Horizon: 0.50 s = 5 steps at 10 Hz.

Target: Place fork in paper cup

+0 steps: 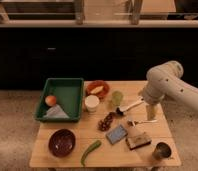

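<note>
One gripper (151, 111) is seen hanging over the right side of the wooden table (77, 131), right under the bent cream arm. Whether it's wide or narrow can't be told from this angle, so no call is made there. Nothing can be seen held in it.

The fork (142, 121) is found lying flat on the table just below and slightly left of the gripper, near it, though contact can't be confirmed. A longer white-handled utensil (130, 107) is laid at an angle just above the fork.

The paper cup (92, 103) is stood upright near the table's middle, just beside the green tray (64, 80) and in front of the orange bowl (89, 92). It's well apart from the fork, with a bunch of grapes (106, 121) placed between them. A light green cup (117, 98) is set to the right of the paper cup, and a metal cup (162, 150) is parked at the front right corner.
</note>
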Motion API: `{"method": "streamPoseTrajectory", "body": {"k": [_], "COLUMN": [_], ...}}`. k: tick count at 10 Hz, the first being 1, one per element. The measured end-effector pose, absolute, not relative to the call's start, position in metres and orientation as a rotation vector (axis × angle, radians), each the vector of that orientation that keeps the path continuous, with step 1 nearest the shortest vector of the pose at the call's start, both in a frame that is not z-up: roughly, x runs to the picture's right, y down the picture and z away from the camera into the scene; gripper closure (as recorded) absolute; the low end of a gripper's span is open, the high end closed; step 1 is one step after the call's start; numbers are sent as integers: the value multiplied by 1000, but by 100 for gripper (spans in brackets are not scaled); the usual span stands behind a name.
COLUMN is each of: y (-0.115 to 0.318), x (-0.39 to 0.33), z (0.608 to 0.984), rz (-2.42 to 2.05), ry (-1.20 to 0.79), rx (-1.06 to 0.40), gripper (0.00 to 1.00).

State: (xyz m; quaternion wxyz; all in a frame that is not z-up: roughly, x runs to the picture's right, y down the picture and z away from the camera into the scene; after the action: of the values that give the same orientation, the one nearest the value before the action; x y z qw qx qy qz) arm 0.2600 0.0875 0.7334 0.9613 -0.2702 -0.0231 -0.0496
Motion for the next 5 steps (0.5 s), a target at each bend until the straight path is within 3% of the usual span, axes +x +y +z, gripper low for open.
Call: {"method": "streamPoseTrajectory", "body": {"k": [5], "y": [103], "x": [266], "z": [758], "rz": [13], "ry": [-59], "rx": [-546], "gripper": [20]}}
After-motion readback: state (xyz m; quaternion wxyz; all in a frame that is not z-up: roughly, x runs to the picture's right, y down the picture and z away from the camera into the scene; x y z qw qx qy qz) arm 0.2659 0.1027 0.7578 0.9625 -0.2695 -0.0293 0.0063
